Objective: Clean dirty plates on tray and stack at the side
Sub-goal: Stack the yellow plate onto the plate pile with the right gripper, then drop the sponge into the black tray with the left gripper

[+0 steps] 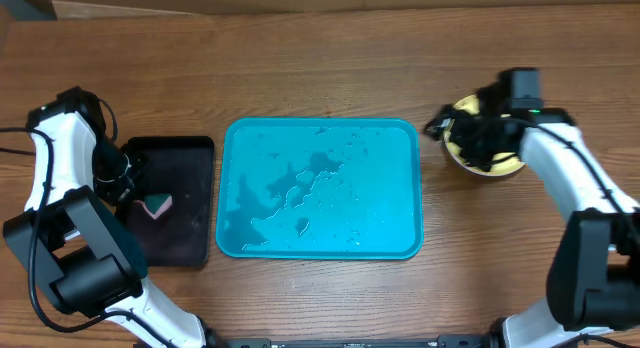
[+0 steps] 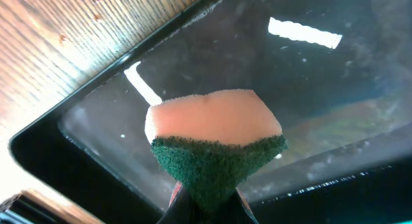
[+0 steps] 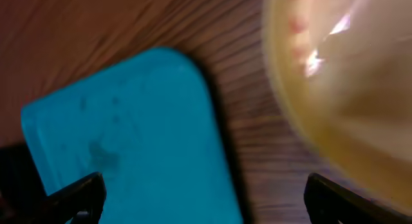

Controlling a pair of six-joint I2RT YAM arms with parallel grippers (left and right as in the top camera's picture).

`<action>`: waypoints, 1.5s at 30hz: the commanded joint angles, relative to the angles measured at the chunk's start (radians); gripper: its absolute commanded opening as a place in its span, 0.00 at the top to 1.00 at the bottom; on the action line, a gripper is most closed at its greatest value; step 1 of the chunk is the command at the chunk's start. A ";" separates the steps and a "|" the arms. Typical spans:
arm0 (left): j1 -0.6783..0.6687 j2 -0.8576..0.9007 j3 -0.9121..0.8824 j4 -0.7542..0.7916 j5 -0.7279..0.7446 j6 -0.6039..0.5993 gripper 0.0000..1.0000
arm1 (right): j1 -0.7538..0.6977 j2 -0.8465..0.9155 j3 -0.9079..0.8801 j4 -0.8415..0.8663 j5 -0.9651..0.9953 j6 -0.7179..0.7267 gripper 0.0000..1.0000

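overhead, sponge [image 1: 157, 204] in left claw [image 2: 207, 211] over black tray [image 1: 185, 238], turquoise tray [image 1: 385, 188] beside

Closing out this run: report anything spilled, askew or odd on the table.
Clear liquid lies pooled on the tray, mostly its left half, with scattered droplets. Nothing else stands out; the left hand grips the sponge.

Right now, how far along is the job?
Done: turquoise tray holds only water; plates sit to its right, yellow-green on top. In hand: left tool grips the sponge over the black tray; right tool open at the plates. Left: probably just parking the sponge.
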 commanded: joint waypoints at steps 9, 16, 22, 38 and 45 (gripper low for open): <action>-0.003 -0.026 -0.120 0.221 0.370 0.242 0.70 | 0.302 -0.002 0.000 0.067 -0.042 -0.024 0.00; 0.008 -0.026 -0.104 0.199 0.368 0.248 0.00 | 0.378 -0.055 0.003 0.097 -0.042 -0.002 0.00; 0.047 -0.026 0.011 0.053 0.399 0.306 0.00 | 0.380 -0.196 0.003 0.047 -0.040 -0.006 0.00; 0.035 -0.343 0.243 -0.241 0.548 0.460 0.03 | 0.386 -0.590 0.003 -0.225 0.125 -0.005 0.00; -0.077 -0.598 0.211 -0.284 0.513 0.465 0.00 | 0.413 -0.740 0.001 -0.426 0.248 -0.005 0.00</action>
